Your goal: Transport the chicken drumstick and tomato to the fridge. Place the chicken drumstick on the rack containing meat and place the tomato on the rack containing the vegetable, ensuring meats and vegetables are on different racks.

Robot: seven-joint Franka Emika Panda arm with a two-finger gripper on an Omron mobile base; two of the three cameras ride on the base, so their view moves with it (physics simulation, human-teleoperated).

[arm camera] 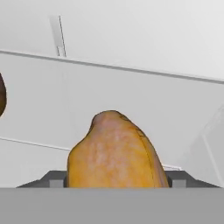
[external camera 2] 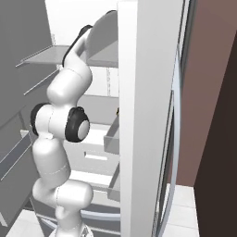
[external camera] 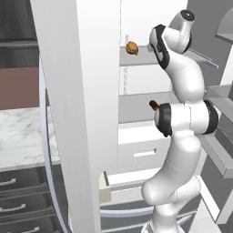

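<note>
One drumstick (arm camera: 114, 153), golden orange-brown, sits between the two dark tips of the claw (arm camera: 114, 180) in the hand view, its rounded end pointing away from the camera; the claw is clenched on it. Beyond the drumstick lies a pale grey shelf surface and the white back wall of the fridge (external camera: 82, 113). At the left edge of the hand view a dark brown rounded lump (arm camera: 1, 98) is partly cut off by the frame.

From the left base view, the arm (external camera: 182, 118) rises from the lower right and bends up into the open fridge, its wrist at the level of the top rack (external camera: 141, 58). On that rack a small round brown meat lump (external camera: 132, 48) rests near the left end, just beside the arm's upper joint. On the shelf below, a small dark brown object (external camera: 154, 105) shows just left of the arm's elbow; what it is cannot be told. White drawers (external camera: 141, 152) stand lower in the fridge. To the left, a marble tabletop (external camera: 22, 136) runs above dark cabinet drawers.

From the right base view, the fridge door's edge covers the middle, and the arm reaches up behind it toward the top rack (external camera 2: 46, 55).
</note>
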